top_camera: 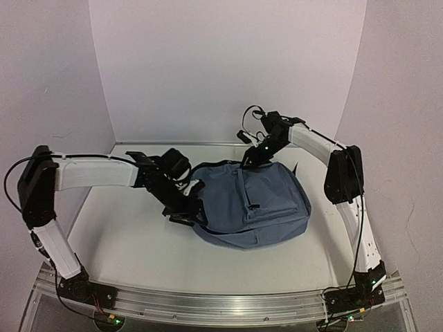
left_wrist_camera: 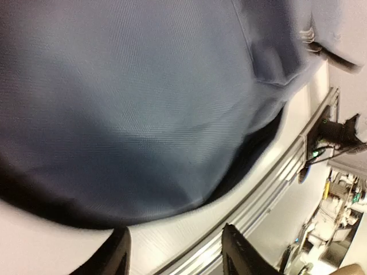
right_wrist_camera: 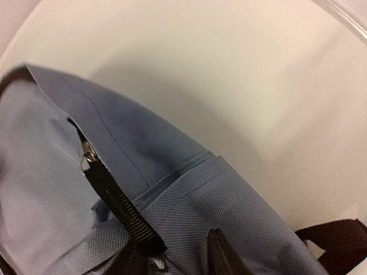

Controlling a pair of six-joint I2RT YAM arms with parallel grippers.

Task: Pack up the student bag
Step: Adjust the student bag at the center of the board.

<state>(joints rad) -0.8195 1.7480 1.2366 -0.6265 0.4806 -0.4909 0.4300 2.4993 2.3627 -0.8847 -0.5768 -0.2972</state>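
The bag (top_camera: 252,200) is lying front-up in the middle of the table (top_camera: 124,238), between the two arms. It is showing soft slate-blue woven cloth, plump and rounded, with a seamed front pocket and a dark zip line across it. A dark edge is showing under its lower side.

The left gripper (top_camera: 185,213) is sitting at the bag's left edge, a little way above the table. In its wrist view its fingers (left_wrist_camera: 116,255) are standing wide apart with nothing between them, and the cloth is bulging just above.

The right gripper (top_camera: 253,158) is sitting at the bag's far top edge. There a black webbing zip pull (right_wrist_camera: 114,200) is hanging from a metal ring (right_wrist_camera: 86,163) and running down to that gripper's fingers (right_wrist_camera: 221,258). They are not pinching it. A black strap (right_wrist_camera: 332,235) is poking out at the right.
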